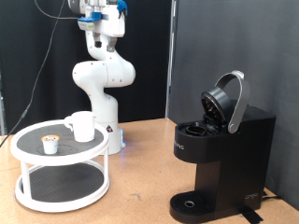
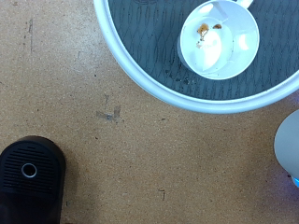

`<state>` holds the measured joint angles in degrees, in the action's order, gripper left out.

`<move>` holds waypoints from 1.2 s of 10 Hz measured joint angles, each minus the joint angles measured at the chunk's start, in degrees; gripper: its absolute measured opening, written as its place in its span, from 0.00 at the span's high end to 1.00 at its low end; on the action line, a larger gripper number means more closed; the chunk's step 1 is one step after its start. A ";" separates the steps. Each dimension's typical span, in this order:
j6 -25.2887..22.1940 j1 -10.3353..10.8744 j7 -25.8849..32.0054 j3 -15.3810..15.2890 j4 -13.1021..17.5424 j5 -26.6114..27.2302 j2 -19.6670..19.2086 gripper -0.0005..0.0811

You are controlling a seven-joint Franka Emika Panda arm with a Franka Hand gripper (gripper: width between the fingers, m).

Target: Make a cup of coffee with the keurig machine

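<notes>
- White wire shelf [image 1: 28, 191] stands at the exterior view's left, two tiers, round; on its upper tier we see a small brown-topped pod [image 1: 50, 144] and, at about three o'clock from it, the cup [image 1: 82, 126], upright.
- We see the cup's handle showing on its nine o'clock side, towards the pod; its long axis runs vertical, mouth up.
- High above, near the exterior view's top, the gripper [image 1: 101, 17] hangs on the arm, so the cup lies well below it, roughly at six to seven o'clock. The pincer is open; nothing shows between its fingers.
- In the wrist view we look straight down into the cup [image 2: 218, 39], with brownish specks inside.
- At the exterior view's right stands the keurig machine [image 1: 220, 163], upright, lid tipped open, well apart from the shelf.
</notes>
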<state>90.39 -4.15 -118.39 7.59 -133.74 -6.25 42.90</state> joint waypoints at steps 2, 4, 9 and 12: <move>0.55 -0.08 0.96 1.43 -0.02 0.18 0.06 0.09; 1.80 -0.88 3.65 4.76 -0.07 -0.52 0.12 0.09; 4.03 -4.18 9.00 11.67 -0.27 -6.07 -0.71 0.09; 5.06 -4.46 10.30 14.07 -0.19 -7.07 -1.82 0.09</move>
<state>95.45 -8.61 -108.09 21.66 -133.93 -13.32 41.08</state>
